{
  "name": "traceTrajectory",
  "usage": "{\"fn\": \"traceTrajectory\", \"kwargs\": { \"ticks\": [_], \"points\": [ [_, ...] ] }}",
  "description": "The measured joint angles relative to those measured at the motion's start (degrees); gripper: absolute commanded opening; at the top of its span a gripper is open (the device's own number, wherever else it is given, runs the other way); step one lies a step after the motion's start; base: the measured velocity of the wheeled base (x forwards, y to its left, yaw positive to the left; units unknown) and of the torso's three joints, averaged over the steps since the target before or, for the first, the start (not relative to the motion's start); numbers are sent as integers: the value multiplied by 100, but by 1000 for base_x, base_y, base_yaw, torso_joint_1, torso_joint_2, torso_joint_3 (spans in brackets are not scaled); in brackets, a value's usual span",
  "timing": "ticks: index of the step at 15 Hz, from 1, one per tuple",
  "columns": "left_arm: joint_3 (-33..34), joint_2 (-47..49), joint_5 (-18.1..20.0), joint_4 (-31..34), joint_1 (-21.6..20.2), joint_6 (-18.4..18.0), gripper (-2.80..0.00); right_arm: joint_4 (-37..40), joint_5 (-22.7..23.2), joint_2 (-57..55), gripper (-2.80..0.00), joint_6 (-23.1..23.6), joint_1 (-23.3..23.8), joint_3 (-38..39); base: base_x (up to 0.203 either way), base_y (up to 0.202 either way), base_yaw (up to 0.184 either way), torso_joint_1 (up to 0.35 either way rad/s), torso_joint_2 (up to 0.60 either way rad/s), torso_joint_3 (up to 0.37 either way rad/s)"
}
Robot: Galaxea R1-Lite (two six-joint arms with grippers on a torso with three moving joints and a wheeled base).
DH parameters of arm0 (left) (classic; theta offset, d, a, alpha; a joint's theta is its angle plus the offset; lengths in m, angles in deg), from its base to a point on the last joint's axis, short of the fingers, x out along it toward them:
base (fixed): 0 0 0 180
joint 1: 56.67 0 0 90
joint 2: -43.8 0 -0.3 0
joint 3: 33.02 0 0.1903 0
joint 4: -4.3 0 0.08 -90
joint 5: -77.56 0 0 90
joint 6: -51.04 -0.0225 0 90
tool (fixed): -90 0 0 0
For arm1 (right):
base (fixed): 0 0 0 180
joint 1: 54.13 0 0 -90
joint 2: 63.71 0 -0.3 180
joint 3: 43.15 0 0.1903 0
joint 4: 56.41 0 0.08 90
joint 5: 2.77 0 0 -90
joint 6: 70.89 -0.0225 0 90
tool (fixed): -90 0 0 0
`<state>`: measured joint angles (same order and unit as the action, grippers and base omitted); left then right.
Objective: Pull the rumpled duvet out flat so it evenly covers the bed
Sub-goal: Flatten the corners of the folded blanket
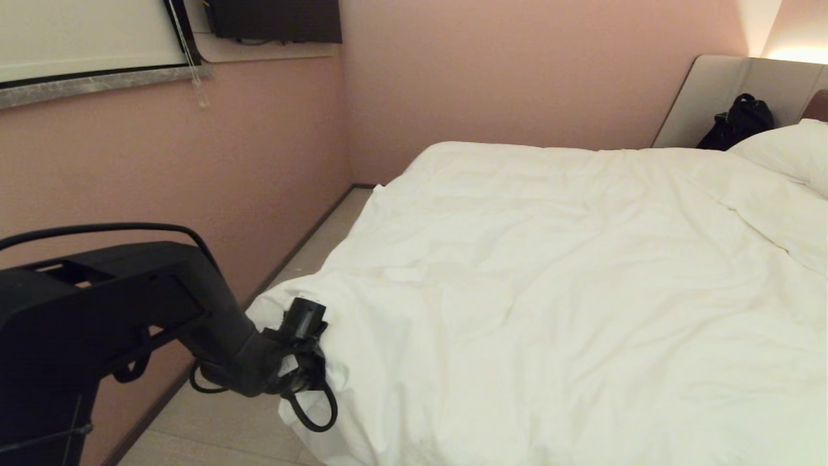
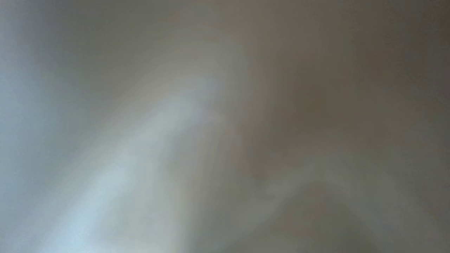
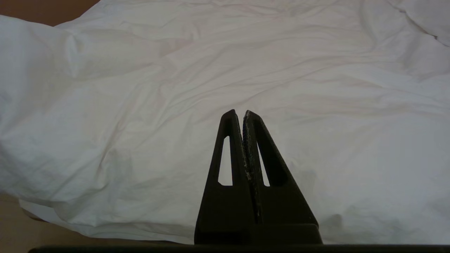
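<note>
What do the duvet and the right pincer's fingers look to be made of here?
The duvet: soft white woven fabric, probably cotton, matte, with fine creases and puffy folds. The right pincer, shut: fingers of black rigid material, likely moulded plastic, dull, with cut-out slots and pale scuffing along the inner edges.

A bedroom, and a small one, perhaps a hotel room though I cannot be sure. A wide low bed (image 1: 381,194) fills most of the floor, spread with a thick, wrinkled white duvet (image 1: 550,272), a plump white pillow (image 1: 786,152) at the padded beige headboard (image 1: 718,97). A black bag (image 1: 737,123) leans against that headboard. Plain pink walls (image 1: 485,71) close in tightly, a window with a pale roller blind (image 1: 84,35) and dangling cord sits above a grey stone sill (image 1: 97,84), and pale tiled flooring (image 1: 220,421) runs alongside.
</note>
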<state>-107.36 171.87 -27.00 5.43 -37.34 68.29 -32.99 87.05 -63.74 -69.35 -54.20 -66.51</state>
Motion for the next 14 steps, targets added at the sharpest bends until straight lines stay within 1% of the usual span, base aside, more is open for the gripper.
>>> {"fn": "traceTrajectory", "kwargs": {
  "ticks": [1, 3, 6, 10, 14],
  "points": [
    [-73, 37, -173, -9, -37, -39, 0, -1, 1, 0, -280, 0, 0, 0, 0, 0, 0, 0, 0, 0],
    [-127, 81, -234, -11, -79, -160, 0, 2, 0, 0, -280, 1, 0, 0, 0, 0, 0, 0, 0, 0],
    [-148, 109, -245, -10, -96, -244, 0, 2, 2, 0, -280, 2, 0, 0, 0, 0, 0, 0, 0, 0],
    [-95, 78, -197, 71, -97, -241, 0, 2, 0, 0, -280, 2, 0, 0, 0, 0, 0, 0, 0, 0],
    [201, -183, -187, 224, -90, -248, 0, 2, 0, 0, -280, 2, 0, 0, 0, 0, 0, 0, 0, 0]
  ]
}}
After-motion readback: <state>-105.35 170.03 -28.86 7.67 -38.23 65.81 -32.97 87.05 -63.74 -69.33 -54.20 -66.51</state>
